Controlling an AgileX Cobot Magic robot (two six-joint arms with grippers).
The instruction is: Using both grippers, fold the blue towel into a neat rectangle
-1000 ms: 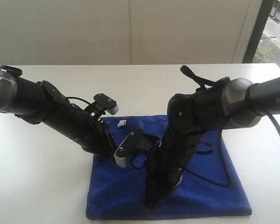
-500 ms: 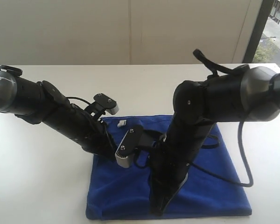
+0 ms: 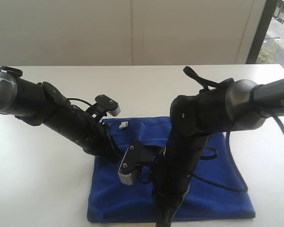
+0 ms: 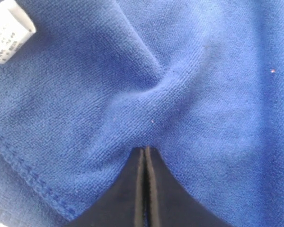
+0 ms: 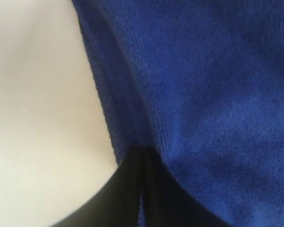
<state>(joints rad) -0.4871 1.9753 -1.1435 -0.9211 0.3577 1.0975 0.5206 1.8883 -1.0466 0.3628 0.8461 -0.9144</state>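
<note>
The blue towel lies flat on the white table, down toward six o'clock in the exterior view. Both arms are down on it. The left gripper has its fingers pressed together, and the cloth puckers into a ridge right at the tips, so that's a pinch of towel. It bites in around ten o'clock on the cloth, not far from the white tag up at eleven. The right gripper is down at the six o'clock hem, fingers closed tight. The stitched edge runs straight into them with bare table just beside, but they're empty, with no grip on the hem yet.

To fold this well, I'd want both pinches lifted together at the same height and carried across evenly, so the edges land square. A thin bite on the hem could slip if the right arm pulls first.

In the way, the arms crowd each other at the middle. The right arm's grey block sits just beside the left arm's fingers and hides them from out here. A black cable loops over the towel at three o'clock and could snag the fold.
</note>
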